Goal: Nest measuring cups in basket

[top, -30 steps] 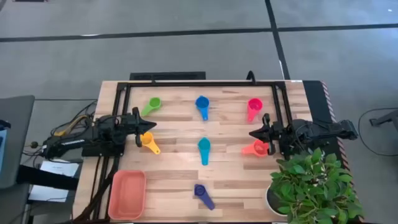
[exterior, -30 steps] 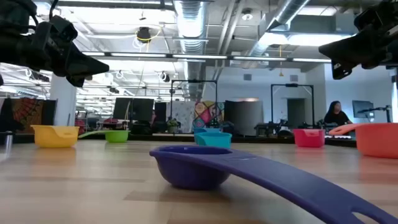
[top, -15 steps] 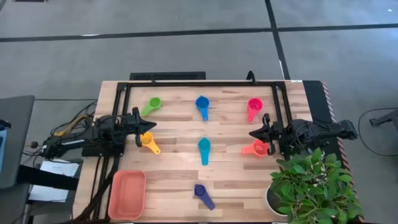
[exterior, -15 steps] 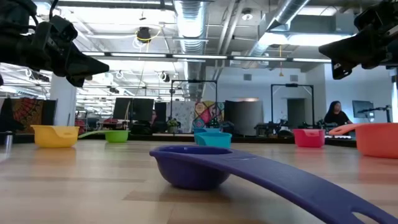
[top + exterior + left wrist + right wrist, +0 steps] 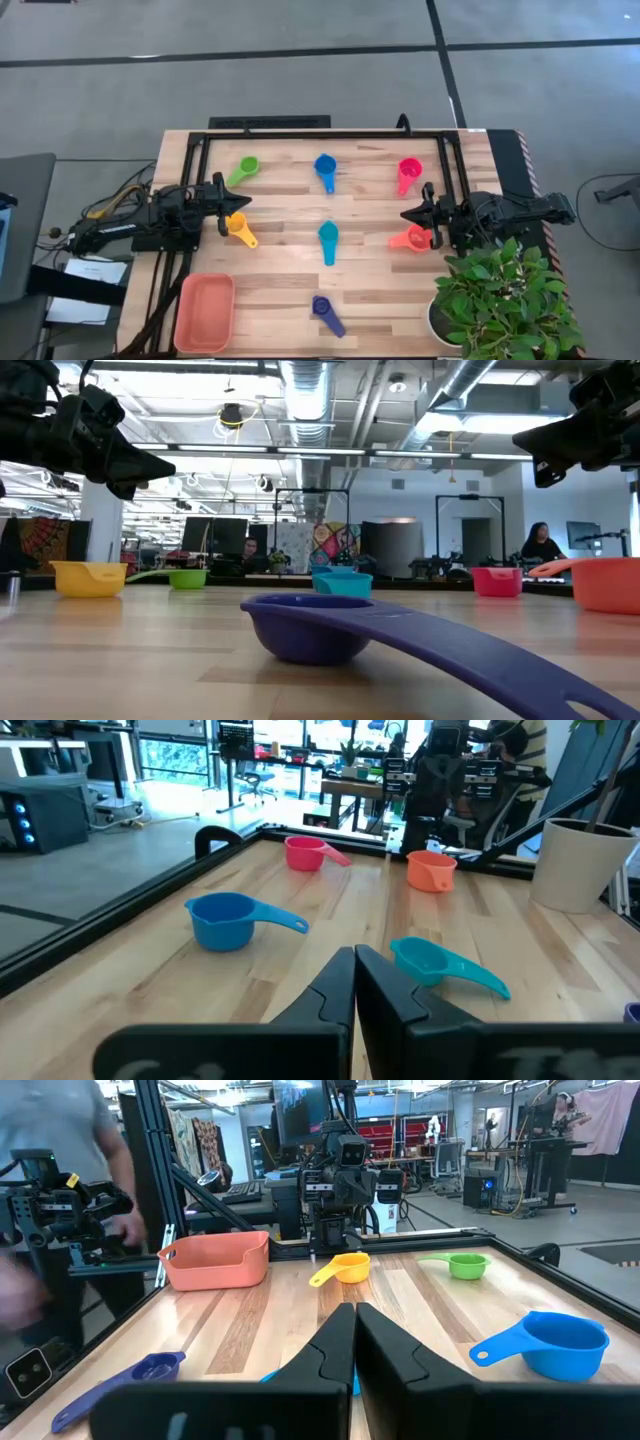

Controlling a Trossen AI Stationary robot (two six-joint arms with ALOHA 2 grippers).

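Nothing nested yet: all seven measuring cups lie loose on the table, and the basket sits empty at the corner nearest the left arm. Taking the basket as landmark: yellow-orange cup is closest, just up from it; dark purple-blue cup is level with it, toward the table's middle; teal cup is farther in; green cup, blue cup and pink cup line the far edge; coral cup is well across.

Left end effector hovers just beside the yellow-orange cup, fingers pressed together, holding nothing. Right end effector hangs near the coral cup, fingers nearly closed, also empty in its wrist view.

Step in hand looks like the first pick. To do it well: spread the fingers before descending, pinch the cup by its rim or where the handle meets the bowl, keep it upright. Likely best to seat the largest cup in the basket first, so smaller ones drop inside. The potted plant crowds the right arm; swing clear of it.
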